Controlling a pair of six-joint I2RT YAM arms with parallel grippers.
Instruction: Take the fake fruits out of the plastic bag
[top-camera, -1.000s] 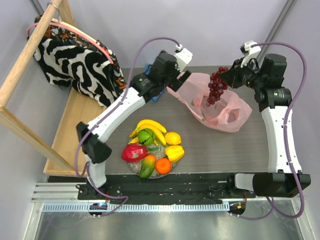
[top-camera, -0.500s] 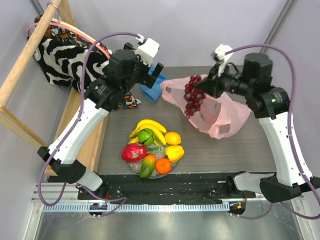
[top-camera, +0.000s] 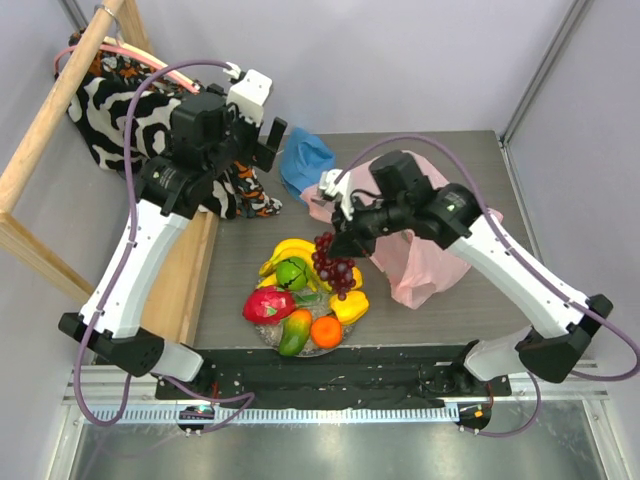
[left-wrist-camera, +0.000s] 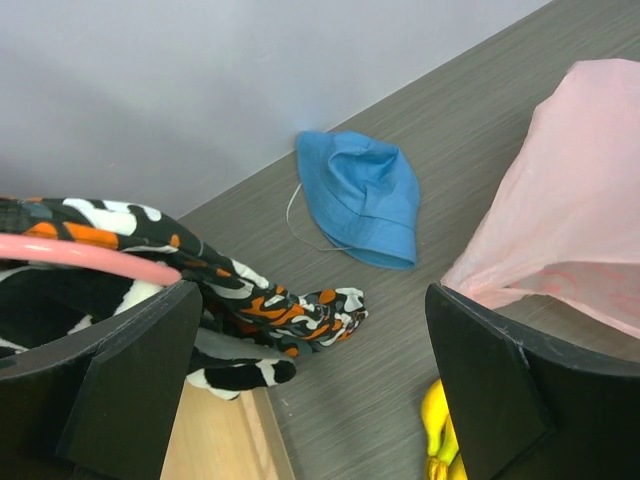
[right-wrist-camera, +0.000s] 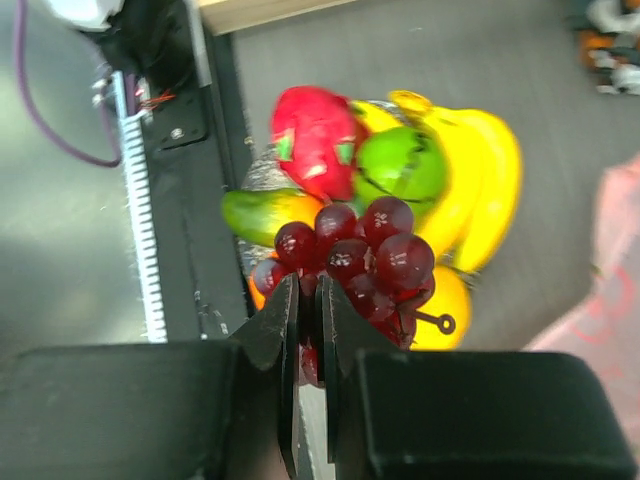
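My right gripper (top-camera: 341, 238) is shut on the stem end of the dark red grapes (top-camera: 336, 266), which hang just above the fruit pile. In the right wrist view the grapes (right-wrist-camera: 366, 254) bulge past the shut gripper (right-wrist-camera: 311, 300), over the dragon fruit (right-wrist-camera: 315, 135), small watermelon (right-wrist-camera: 402, 165) and bananas (right-wrist-camera: 480, 190). The pile also has a mango (top-camera: 293, 336), orange (top-camera: 325, 330) and yellow pepper (top-camera: 351, 305). The pink plastic bag (top-camera: 424, 262) lies slumped to the right. My left gripper (top-camera: 269, 142) is open and empty, high at the back left; its fingers (left-wrist-camera: 120, 385) frame a blue hat.
A blue hat (top-camera: 305, 160) lies at the back of the table, left of the bag (left-wrist-camera: 570, 210). Black-and-white patterned fabric (top-camera: 130, 110) hangs from a wooden frame (top-camera: 40, 150) at the left, above a wooden board (top-camera: 185, 290). The fruits rest on a glass plate (top-camera: 262, 332).
My right arm has carried the grapes from above the bag leftward and nearer, over the fruit pile. The left arm has swung up and left, away from the bag's mouth; the bag has slumped.
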